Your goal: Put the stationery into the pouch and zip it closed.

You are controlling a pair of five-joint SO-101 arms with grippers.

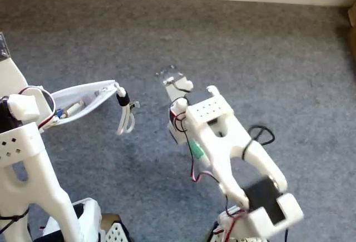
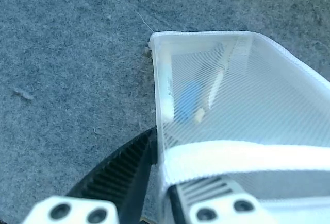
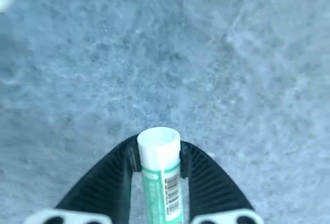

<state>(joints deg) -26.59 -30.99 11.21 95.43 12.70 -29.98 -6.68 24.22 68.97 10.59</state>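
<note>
High view: the mesh pouch (image 1: 83, 98) is at nine o'clock with stationery (image 1: 71, 109) inside. A green glue stick (image 1: 195, 149) is at five o'clock, near centre.

Left wrist view: the left claw (image 2: 154, 141) is pinched tight on the pouch's edge.

Right wrist view: the right claw (image 3: 159, 149) is clamped narrowly around the glue stick.

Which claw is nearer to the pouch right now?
Left. The left claw is shut on the edge of the pouch; the right claw, gripping a green-and-white tube, hangs over the carpet apart from the pouch.
</note>
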